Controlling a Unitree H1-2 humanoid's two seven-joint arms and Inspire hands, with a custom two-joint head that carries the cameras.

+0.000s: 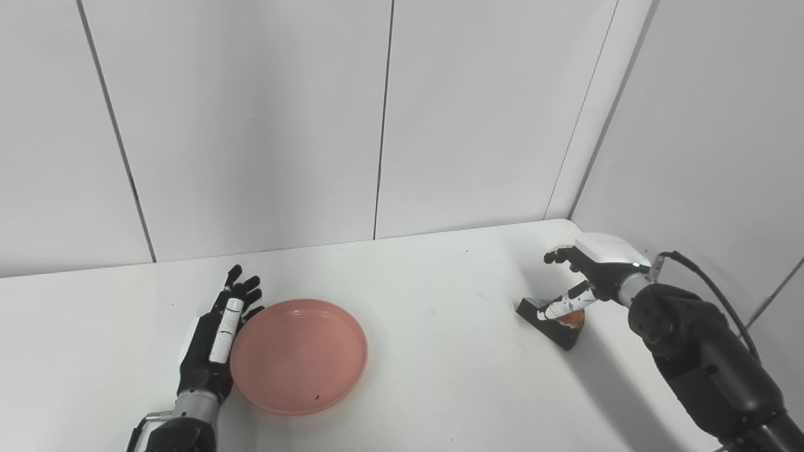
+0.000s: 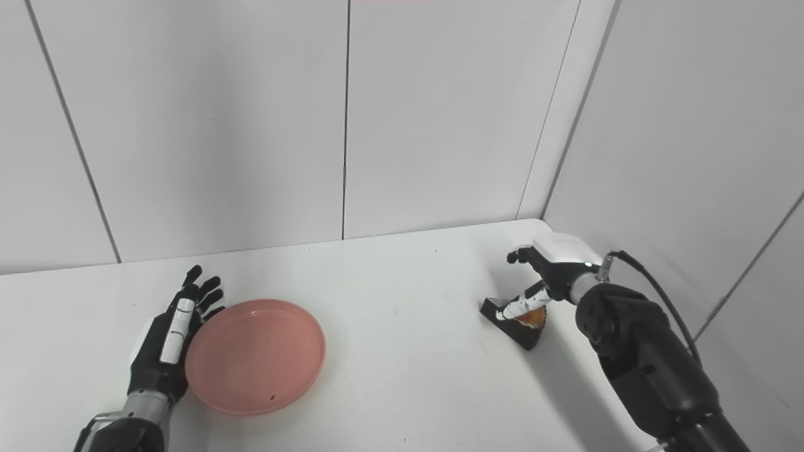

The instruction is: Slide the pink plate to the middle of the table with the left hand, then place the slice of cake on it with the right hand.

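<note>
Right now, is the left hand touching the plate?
Touching. In the left eye view the left hand is on its side with its edge against the plate rim, no gap showing.

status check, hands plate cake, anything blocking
Left hand open, on its side against plate left rim. Right hand open over cake, not gripping yet. Path between plate and cake clear.

plate point(image 1: 299, 356) on table point(image 1: 440, 376) just right of left hand point(image 1: 213, 339), hand edge against plate rim, cake slice point(image 1: 553, 317) far right near table corner, under right hand point(image 1: 590, 276), thumb lying over its top, well apart from plate
</note>
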